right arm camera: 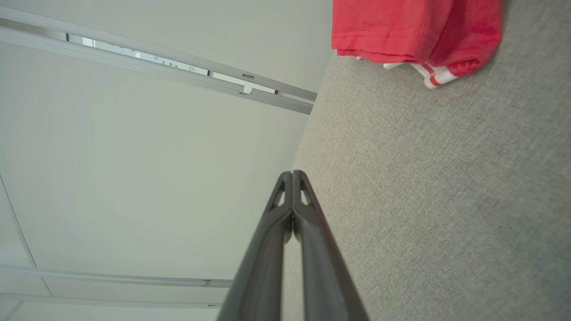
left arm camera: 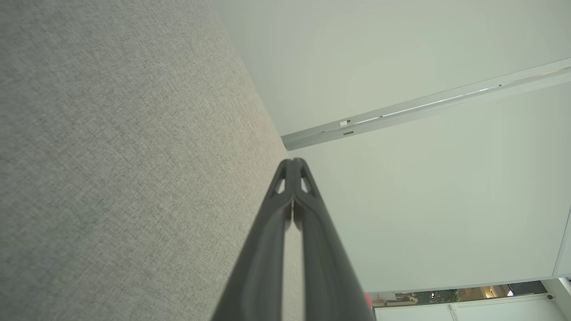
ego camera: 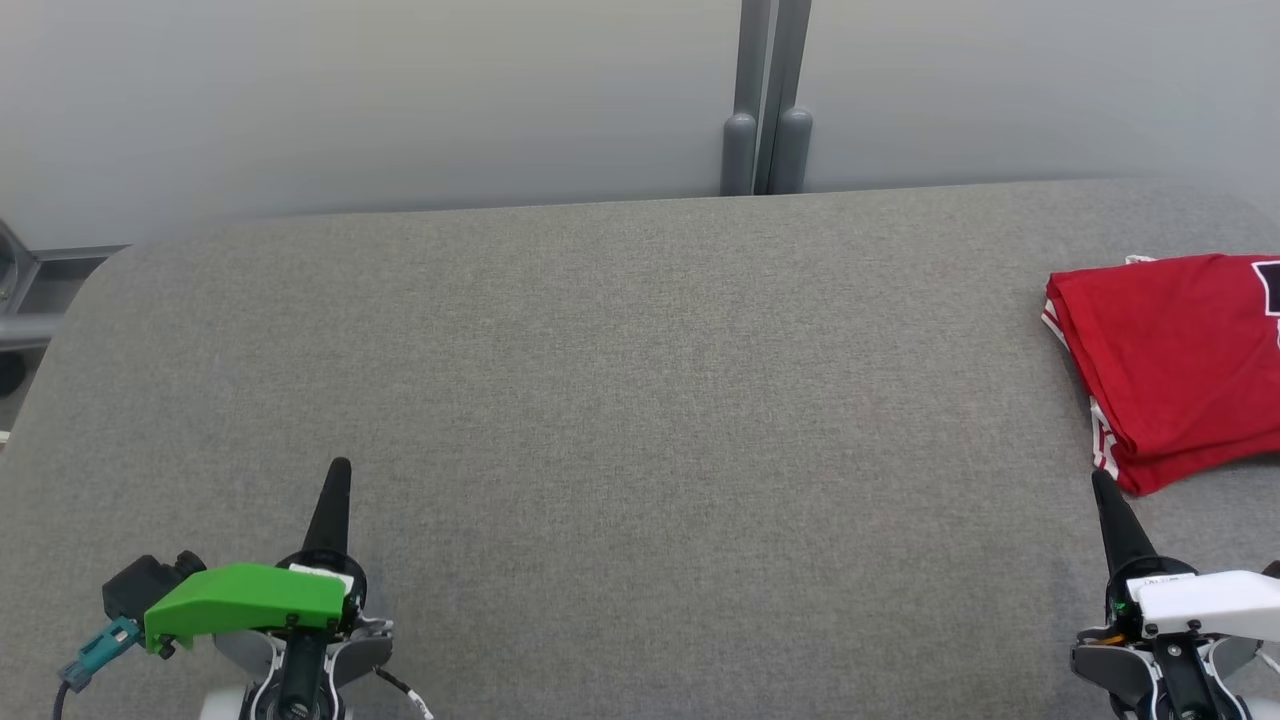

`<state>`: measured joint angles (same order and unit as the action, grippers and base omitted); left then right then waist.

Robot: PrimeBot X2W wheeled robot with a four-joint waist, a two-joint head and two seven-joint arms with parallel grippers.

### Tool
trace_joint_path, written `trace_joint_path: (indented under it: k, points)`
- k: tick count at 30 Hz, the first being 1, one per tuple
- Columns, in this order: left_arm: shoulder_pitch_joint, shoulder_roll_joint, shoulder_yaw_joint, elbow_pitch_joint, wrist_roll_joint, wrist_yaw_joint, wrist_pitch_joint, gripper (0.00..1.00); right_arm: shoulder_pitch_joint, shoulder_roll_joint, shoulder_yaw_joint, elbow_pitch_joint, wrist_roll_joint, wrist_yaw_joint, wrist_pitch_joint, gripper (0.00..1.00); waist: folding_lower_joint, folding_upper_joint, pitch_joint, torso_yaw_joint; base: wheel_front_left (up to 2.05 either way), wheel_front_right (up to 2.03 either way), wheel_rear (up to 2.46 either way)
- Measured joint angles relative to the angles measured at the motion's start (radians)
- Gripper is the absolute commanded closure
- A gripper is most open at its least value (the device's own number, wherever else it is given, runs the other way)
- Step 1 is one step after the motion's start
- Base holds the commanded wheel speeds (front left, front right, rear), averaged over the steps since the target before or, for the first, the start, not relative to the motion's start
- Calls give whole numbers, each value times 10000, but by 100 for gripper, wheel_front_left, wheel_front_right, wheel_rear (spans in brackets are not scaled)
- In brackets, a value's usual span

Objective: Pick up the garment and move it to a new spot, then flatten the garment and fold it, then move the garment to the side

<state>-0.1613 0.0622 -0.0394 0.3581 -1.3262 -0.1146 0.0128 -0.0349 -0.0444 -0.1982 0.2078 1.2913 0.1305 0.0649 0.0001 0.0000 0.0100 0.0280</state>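
The garment (ego camera: 1170, 365) is a red shirt with white-and-red trim, folded into a flat stack at the right edge of the grey table (ego camera: 620, 400). In the right wrist view the garment (right arm camera: 415, 31) lies ahead of the fingers, its striped cuff peeking out underneath. My right gripper (ego camera: 1100, 482) (right arm camera: 292, 173) is shut and empty, just in front of the garment's near corner. At the lower left, my left gripper (ego camera: 340, 466) (left arm camera: 292, 160) is shut too, with nothing in it, far from the garment.
A pale wall with a grey vertical post (ego camera: 766, 100) stands behind the table. The table's rounded left corner meets a grey metal frame (ego camera: 40, 290). Grey cloth surface stretches between the two grippers.
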Motion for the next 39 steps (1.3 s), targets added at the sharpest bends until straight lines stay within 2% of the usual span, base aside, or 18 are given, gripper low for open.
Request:
trace_joint_path:
  k: [39]
  points:
    - [-455, -109, 86, -36, -2782, -127, 690, 100, 51, -31, -405, -380, 2972, 0, 616, 100, 0, 0, -76, -257, 0, 0, 0]
